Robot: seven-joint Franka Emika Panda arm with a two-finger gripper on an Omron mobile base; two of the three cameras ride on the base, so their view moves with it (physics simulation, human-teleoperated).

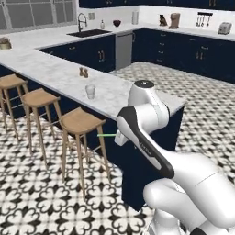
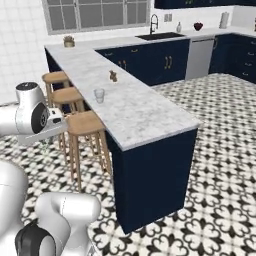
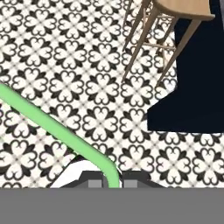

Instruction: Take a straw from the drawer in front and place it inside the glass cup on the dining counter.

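Note:
A thin light-green straw (image 3: 52, 127) runs from the upper left of the hand view down between the two dark fingertips of my gripper (image 3: 109, 183), which is shut on it. In the left base view a short end of the straw (image 1: 106, 135) pokes out to the left from behind my forearm, level with the nearest stool's seat. The clear glass cup (image 1: 90, 91) (image 2: 99, 95) stands upright near the stool-side edge of the dining counter (image 1: 50, 69) (image 2: 140, 117), higher than the gripper and beyond it. The drawer is out of view.
Three wooden stools (image 1: 80, 121) (image 2: 82, 122) line the counter's side; the nearest stool (image 3: 175, 13) is close to the hand. Two brown shakers (image 1: 83, 72) (image 2: 113, 76) stand behind the cup. The counter's navy base (image 3: 197, 87) is beside the patterned floor (image 3: 65, 52).

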